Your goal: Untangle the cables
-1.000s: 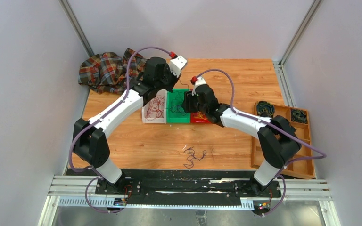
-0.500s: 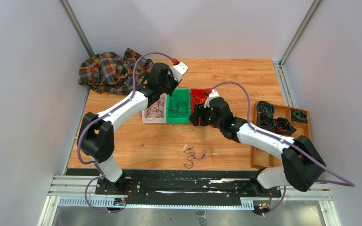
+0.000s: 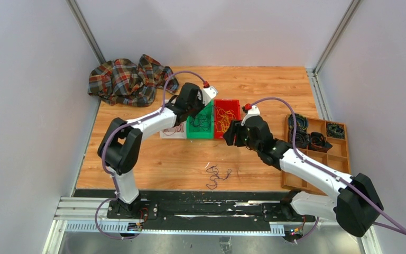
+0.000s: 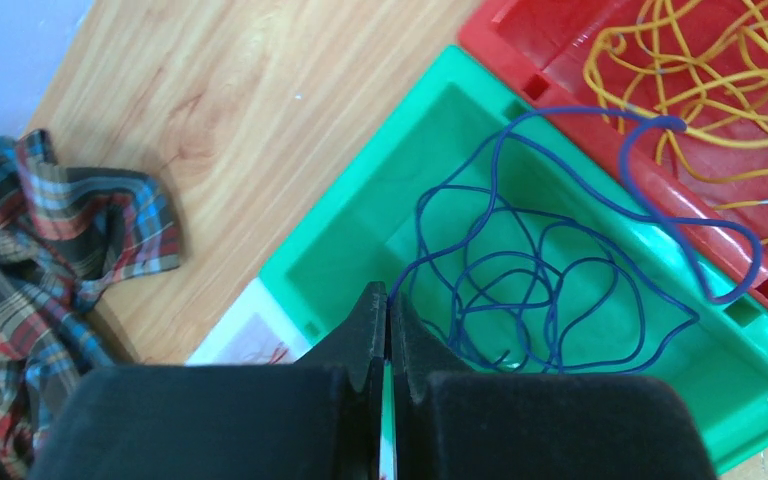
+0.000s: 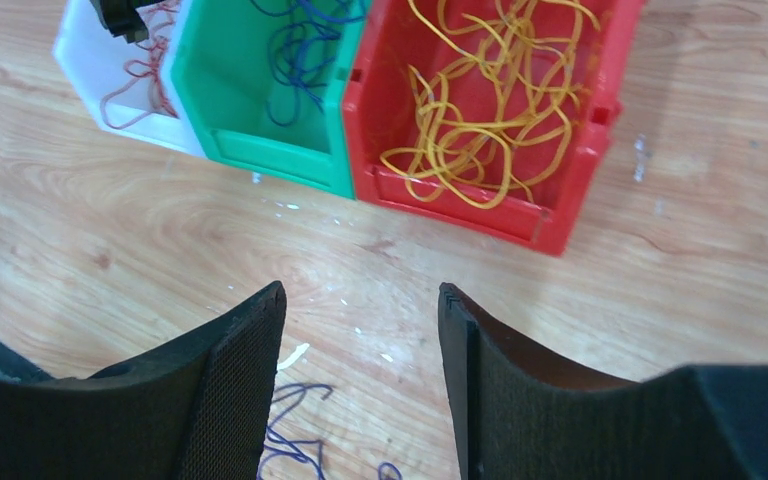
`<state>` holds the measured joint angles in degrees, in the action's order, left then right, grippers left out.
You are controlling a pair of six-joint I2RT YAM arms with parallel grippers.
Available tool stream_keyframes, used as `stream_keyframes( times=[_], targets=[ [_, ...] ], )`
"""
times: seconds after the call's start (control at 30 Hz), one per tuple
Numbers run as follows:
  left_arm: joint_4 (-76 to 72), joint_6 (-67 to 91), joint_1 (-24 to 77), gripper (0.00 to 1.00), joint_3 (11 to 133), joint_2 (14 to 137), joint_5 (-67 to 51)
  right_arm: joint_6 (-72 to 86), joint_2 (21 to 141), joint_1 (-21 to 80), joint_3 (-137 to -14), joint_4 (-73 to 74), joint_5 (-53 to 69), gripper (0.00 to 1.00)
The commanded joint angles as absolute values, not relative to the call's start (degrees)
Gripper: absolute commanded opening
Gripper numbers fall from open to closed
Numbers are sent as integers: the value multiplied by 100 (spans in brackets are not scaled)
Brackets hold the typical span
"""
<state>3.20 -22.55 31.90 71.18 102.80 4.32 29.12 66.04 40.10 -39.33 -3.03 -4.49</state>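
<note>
The left jaws are pressed flat together over the far end of the green bin (image 4: pixel 330 250). The blue cable (image 4: pixel 520 290) runs right up to their tips, and whether a strand is nipped there cannot be told. The rest of it lies in loose loops on the bin's floor, with one loop draped over the wall into the red bin (image 4: pixel 560 60) next door. That bin holds the yellow cable (image 4: pixel 720 70) in a heap. On the green bin's other side stands a white bin (image 5: pixel 85 55) with the red cable (image 5: pixel 135 80) inside.

The right jaws stand wide apart with nothing between them, hanging over bare desk (image 3: pixel 153 159) just in front of the red bin. A dark tangle of cable (image 3: pixel 217 175) lies loose on the wood nearer the arm bases, well apart from the bins.

A plaid cloth (image 3: pixel 121 79) is bunched at the far left corner. A wooden tray (image 3: pixel 343 159) at the right edge carries black coils (image 3: pixel 298 124).
</note>
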Motion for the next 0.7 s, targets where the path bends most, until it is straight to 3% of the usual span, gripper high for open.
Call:
stream_keyframes(
  times=[0.0, 0.37, 0.5, 0.67],
  targets=[
    [-94, -2586, 3411, 0, 7041, 10556, 639, 3007, 6329, 3955, -3745, 256, -963, 57],
    [-147, -2260, 3424, 3, 7075, 10797, 737, 2984, 5882, 3954, -3480, 477, -1195, 57],
    [438, -2080, 3240, 33, 7373, 10513, 173, 2963, 5826, 3952, -3479, 497, -1217, 57],
    [1266, -2342, 3063, 64, 7622, 10282, -675, 2920, 5789, 3947, -3519, 522, -1227, 57]
  ],
)
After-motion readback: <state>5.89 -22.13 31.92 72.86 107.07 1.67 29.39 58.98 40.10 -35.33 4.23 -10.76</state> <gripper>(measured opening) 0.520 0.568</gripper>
